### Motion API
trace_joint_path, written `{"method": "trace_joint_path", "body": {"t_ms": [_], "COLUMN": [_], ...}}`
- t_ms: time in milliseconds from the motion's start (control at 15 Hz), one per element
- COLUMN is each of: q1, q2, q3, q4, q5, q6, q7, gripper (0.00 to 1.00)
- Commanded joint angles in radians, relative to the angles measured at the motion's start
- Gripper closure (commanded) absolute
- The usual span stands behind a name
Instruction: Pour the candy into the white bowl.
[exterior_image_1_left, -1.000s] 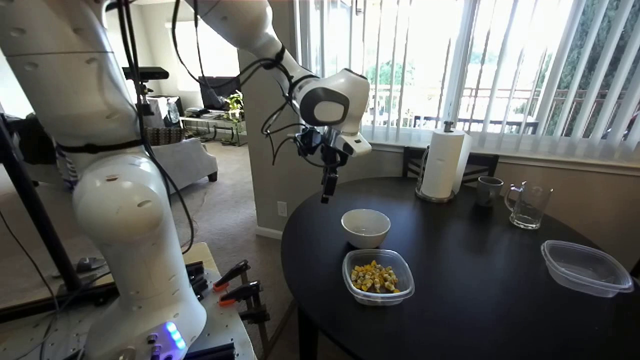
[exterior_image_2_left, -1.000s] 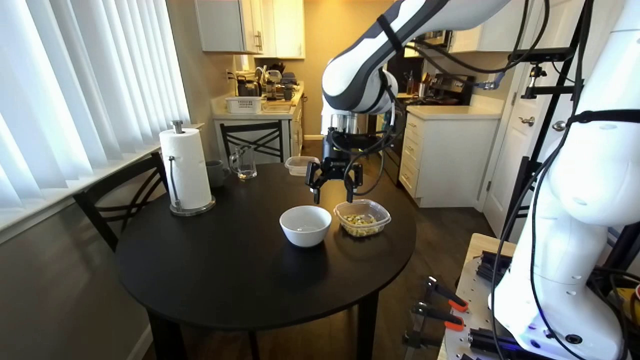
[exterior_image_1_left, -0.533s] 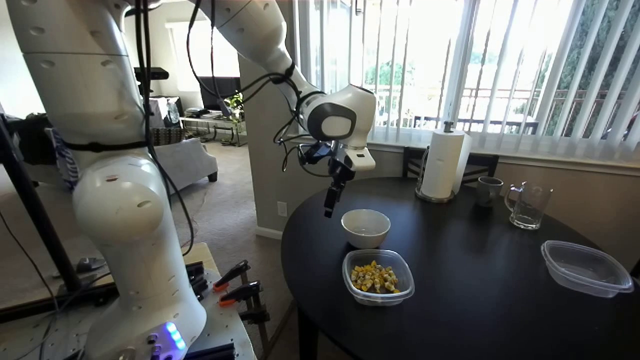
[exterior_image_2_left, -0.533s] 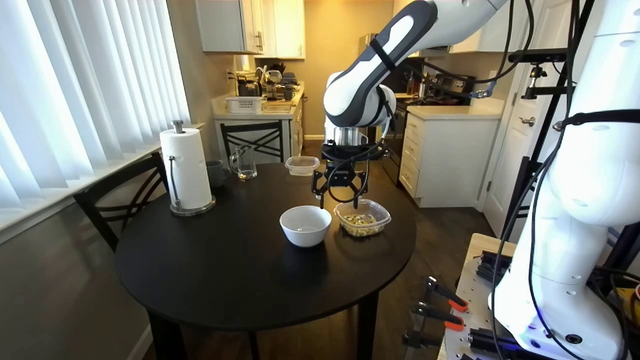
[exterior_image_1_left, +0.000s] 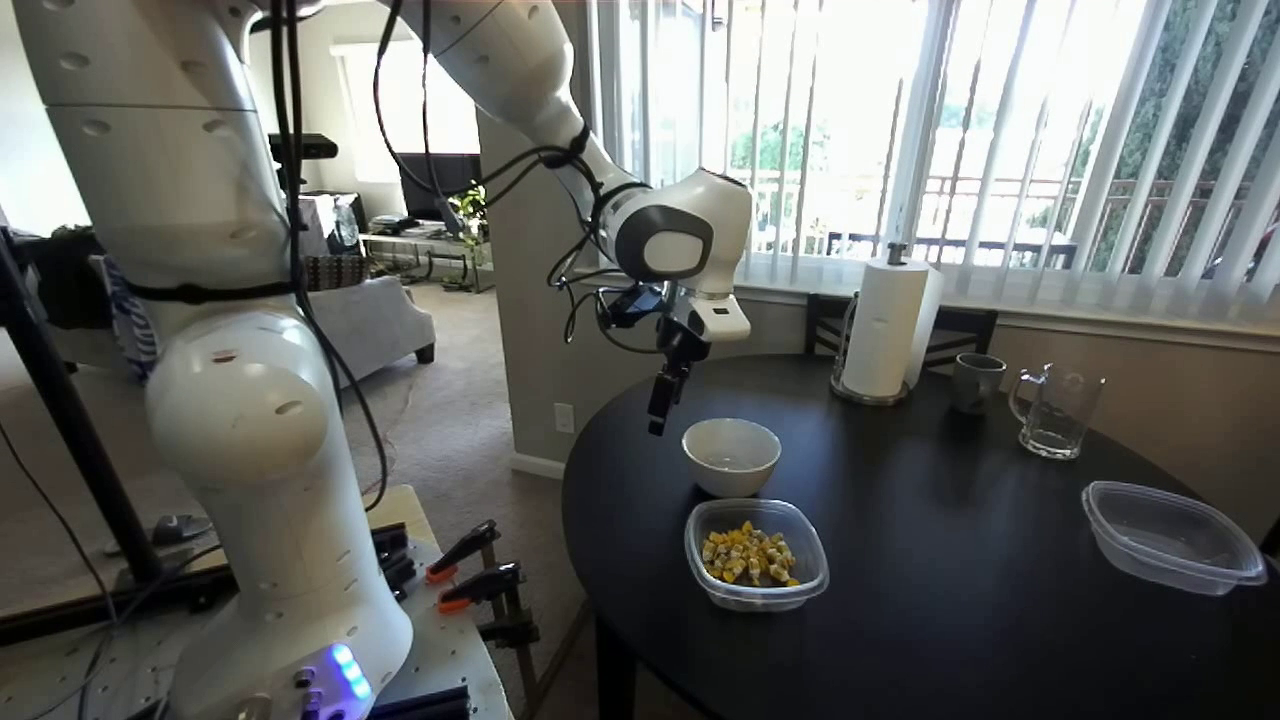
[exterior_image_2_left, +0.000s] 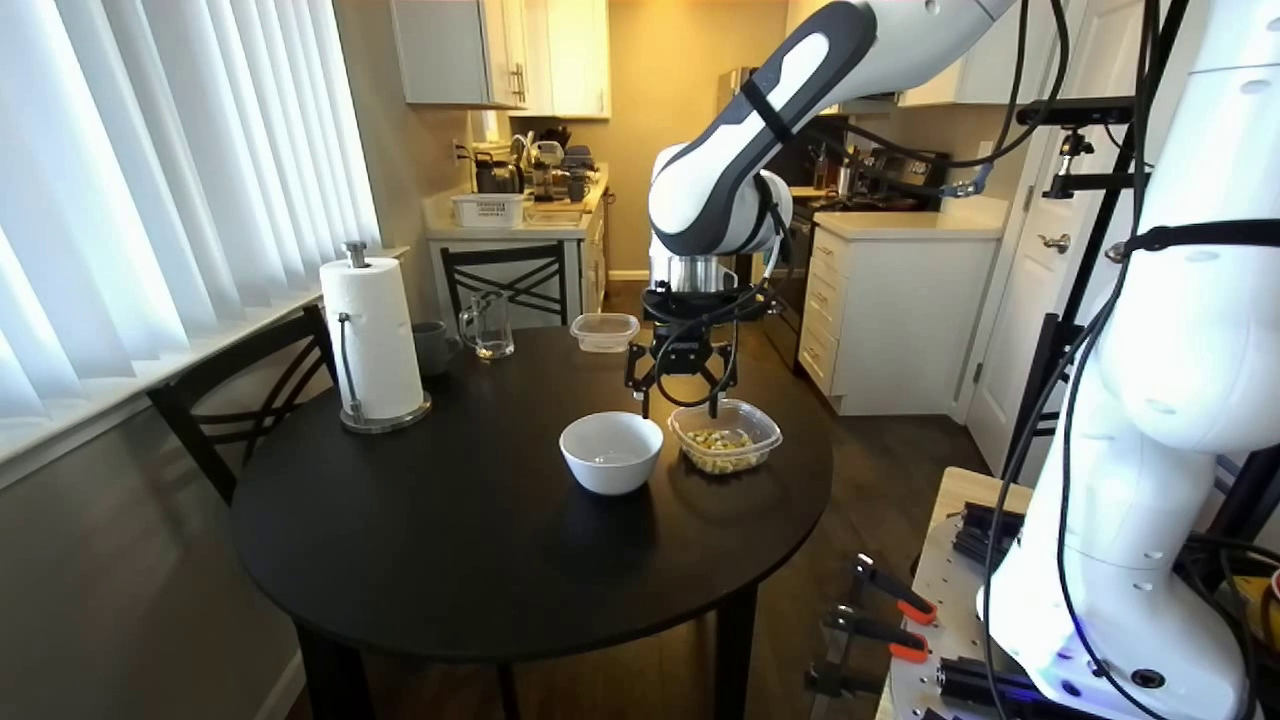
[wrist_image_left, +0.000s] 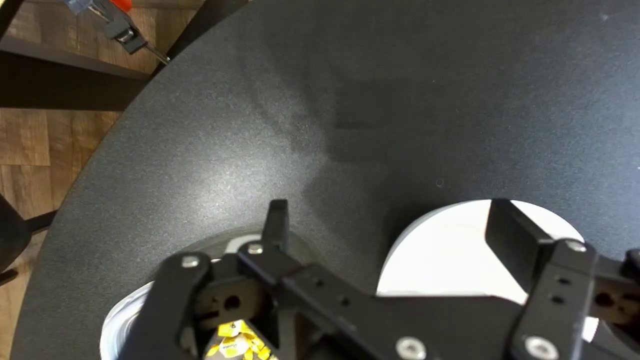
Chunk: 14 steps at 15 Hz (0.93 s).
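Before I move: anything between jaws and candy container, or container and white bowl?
Nothing visible on either stretch. The white bowl stands close beside the candy container, though, so it might crowd the open jaws during a grasp.

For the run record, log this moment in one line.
gripper open | candy in clear container | white bowl empty, beside it | pour not begun

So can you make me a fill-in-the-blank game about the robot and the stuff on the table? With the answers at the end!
1. The bowl next to the candy is colored ____.
2. The open gripper holds ____.
3. Counting the clear plastic container with the candy in it, the table has ____ such containers on it.
4. In both exterior views, the cup between the paper towel roll and the glass mug is colored ____.

Missing words: white; nothing; two; gray.
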Motion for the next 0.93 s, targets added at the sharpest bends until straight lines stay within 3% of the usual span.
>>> {"method": "trace_joint_path", "body": {"t_ms": [0, 333, 467, 600, 733, 867], "q1": [-0.004, -0.053, -0.074, -0.087, -0.036, -0.038], "q2": [0.000, 0.034, 0.072, 0.119, 0.169, 0.204], "q3": [0.004, -0.057, -0.096, -0.148, -0.241, -0.253], "q4": [0.001, 0.007, 0.011, 0.036, 0.076, 0.103], "q5": [-0.001, -0.130, -0.263, -0.437, -0.610, -0.713], "q6": [-0.002, 0.288, 0.405, 0.429, 0.405, 0.390], "q7": [0.000, 0.038, 0.113, 0.215, 0.304, 0.366], "gripper": [0.00, 0.00, 0.00, 0.00, 0.00, 0.00]}}
